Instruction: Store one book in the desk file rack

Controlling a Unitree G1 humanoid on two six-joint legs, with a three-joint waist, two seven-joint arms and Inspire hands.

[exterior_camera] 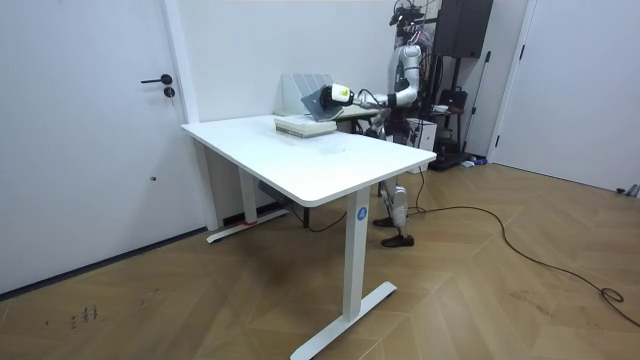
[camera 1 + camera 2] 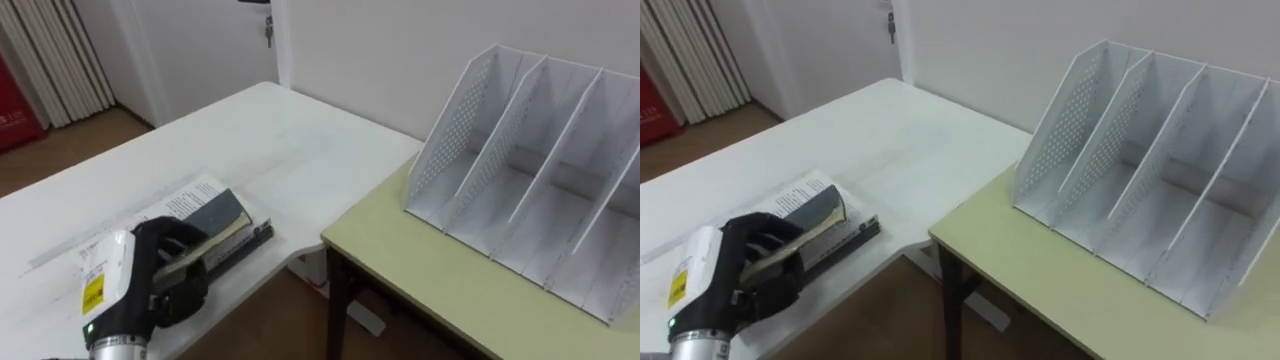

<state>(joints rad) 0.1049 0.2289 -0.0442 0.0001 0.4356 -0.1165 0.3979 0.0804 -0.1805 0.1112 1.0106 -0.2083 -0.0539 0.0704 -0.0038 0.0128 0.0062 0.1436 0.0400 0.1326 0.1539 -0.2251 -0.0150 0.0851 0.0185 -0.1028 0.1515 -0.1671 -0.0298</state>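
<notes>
Left hand (image 2: 172,288), fingers (image 2: 168,233) clamped on dark book (image 2: 218,213) (tilted) over white table (image 2: 270,140); file rack (image 2: 530,170) well apart.

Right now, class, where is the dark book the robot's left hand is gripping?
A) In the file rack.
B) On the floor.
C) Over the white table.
C: the left hand curls round the dark book over the white table; the file rack stands empty.

My left hand (image 2: 165,272) covers the near end of the grey book (image 2: 218,212), and what lies under my palm is hidden. The file rack (image 2: 530,170) runs off the right edge. In the room view its compartments are too small to tell apart.
</notes>
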